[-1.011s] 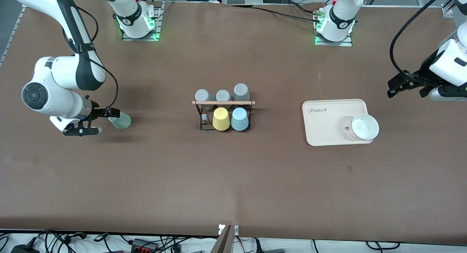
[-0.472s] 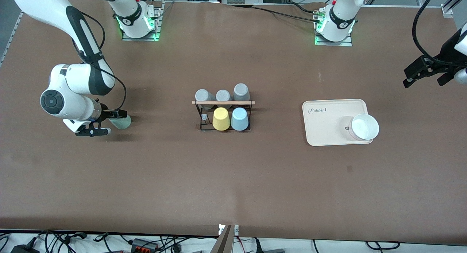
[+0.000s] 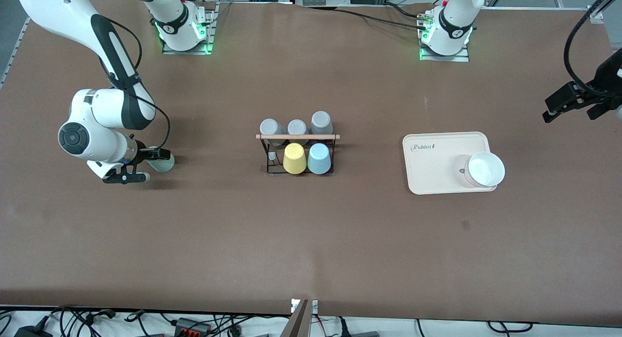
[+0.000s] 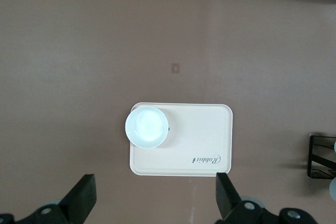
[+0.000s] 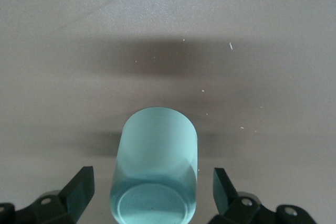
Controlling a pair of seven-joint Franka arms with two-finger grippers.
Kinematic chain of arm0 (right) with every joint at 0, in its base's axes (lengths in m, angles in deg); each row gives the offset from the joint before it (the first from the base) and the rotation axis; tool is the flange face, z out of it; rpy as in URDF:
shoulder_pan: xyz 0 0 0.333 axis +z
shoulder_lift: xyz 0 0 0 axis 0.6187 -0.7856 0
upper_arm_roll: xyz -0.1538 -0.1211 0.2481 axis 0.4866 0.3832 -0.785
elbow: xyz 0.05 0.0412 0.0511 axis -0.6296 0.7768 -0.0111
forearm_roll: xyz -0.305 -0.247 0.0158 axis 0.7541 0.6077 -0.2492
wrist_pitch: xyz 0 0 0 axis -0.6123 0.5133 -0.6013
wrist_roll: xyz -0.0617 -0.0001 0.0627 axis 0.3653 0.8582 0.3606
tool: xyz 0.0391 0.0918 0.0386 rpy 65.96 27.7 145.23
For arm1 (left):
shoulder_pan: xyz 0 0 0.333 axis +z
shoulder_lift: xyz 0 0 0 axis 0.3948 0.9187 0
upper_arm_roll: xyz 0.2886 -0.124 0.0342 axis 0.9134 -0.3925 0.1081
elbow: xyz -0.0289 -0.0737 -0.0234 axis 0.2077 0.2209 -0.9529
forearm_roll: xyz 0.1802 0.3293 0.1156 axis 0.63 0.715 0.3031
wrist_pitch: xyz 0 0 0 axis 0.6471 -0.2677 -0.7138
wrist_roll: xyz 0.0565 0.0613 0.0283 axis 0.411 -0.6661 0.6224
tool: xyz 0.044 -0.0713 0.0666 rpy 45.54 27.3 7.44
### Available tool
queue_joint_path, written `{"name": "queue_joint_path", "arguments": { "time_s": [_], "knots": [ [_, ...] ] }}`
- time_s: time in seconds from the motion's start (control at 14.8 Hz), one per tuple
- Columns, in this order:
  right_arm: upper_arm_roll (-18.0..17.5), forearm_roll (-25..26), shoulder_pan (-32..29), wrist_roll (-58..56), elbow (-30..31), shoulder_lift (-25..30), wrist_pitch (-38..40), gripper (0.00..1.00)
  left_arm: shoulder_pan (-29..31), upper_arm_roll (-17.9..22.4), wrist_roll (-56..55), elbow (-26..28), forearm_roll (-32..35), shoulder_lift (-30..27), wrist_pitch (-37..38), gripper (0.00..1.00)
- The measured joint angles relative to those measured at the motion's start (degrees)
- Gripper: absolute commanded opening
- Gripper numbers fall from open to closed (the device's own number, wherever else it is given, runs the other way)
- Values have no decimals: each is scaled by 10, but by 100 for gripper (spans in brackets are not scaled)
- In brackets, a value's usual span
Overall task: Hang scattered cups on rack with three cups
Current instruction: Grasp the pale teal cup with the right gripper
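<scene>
The pale mint green cup [image 3: 164,163] stands upside down on the table toward the right arm's end. My right gripper [image 3: 153,166] is low at it, open, with one finger on each side and a gap to each. The right wrist view shows the cup [image 5: 156,161] between the open fingers of the right gripper [image 5: 152,195]. The black wire rack [image 3: 272,155] with its wooden rod [image 3: 297,137] stands mid-table. It holds the light blue cup [image 3: 319,158], a yellow cup [image 3: 294,158] and three grey cups [image 3: 297,127]. My left gripper [image 3: 573,113] is open and empty, up over the left arm's end.
A beige tray [image 3: 435,174] with a white cup [image 3: 486,169] on it lies between the rack and the left arm's end. The left wrist view shows the tray [image 4: 202,145], the cup [image 4: 147,126], the left gripper [image 4: 155,192] and a corner of the rack [image 4: 319,156].
My right gripper has moved in along the mint cup, so its fingers now straddle it. My left gripper has drawn away toward the table's end on its own side.
</scene>
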Motion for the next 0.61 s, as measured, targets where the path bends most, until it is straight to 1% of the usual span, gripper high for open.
{"name": "queue_joint_path", "arguments": {
  "time_s": [0.07, 0.13, 0.27, 0.34, 0.4, 0.54, 0.61],
  "knots": [
    [0, 0, 0, 0, 0, -1, -1, 93, -25, 28, 2, -1, 0, 0, 7, 100],
    [0, 0, 0, 0, 0, -2, -1, 79, -48, 50, 3, -3, -1, 0, 14, 100],
    [0, 0, 0, 0, 0, -2, -1, 51, -84, 81, 3, -8, -1, -1, 25, 100],
    [0, 0, 0, 0, 0, -2, -1, 41, -96, 92, 3, -10, -1, -2, 29, 100],
    [0, 0, 0, 0, 0, -2, 0, 34, -101, 97, 3, -12, -1, -2, 31, 100],
    [0, 0, 0, 0, -3, 1, 1, 27, -103, 99, 3, -14, -1, -3, 33, 100],
    [0, 0, 1, 0, -8, 2, 8, 26, -103, 100, 3, -15, -1, -3, 36, 100]
  ]
}}
